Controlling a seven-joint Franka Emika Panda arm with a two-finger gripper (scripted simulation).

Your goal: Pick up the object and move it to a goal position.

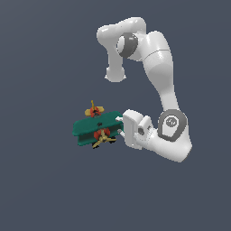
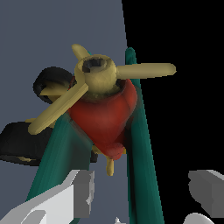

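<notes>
The object, a toy biplane [image 1: 96, 129] with two green wings, a red body and a yellow propeller, lies just to the exterior view's left of my gripper [image 1: 119, 126]. The arm reaches in from the exterior view's right. In the wrist view the plane [image 2: 105, 109] fills the frame with its propeller [image 2: 97, 74] facing the camera. My gripper [image 2: 140, 197] is open, with one green wing [image 2: 142, 175] passing between the two grey fingertips [image 2: 83, 194]. A gap shows on each side of that wing. Black wheels [image 2: 17, 142] sit beside the other wing.
A plain grey-blue surface [image 1: 40, 180] surrounds the plane and the arm. In the wrist view a black area [image 2: 192, 109] borders that grey-blue ground. The arm's white links [image 1: 158, 67] rise behind the gripper.
</notes>
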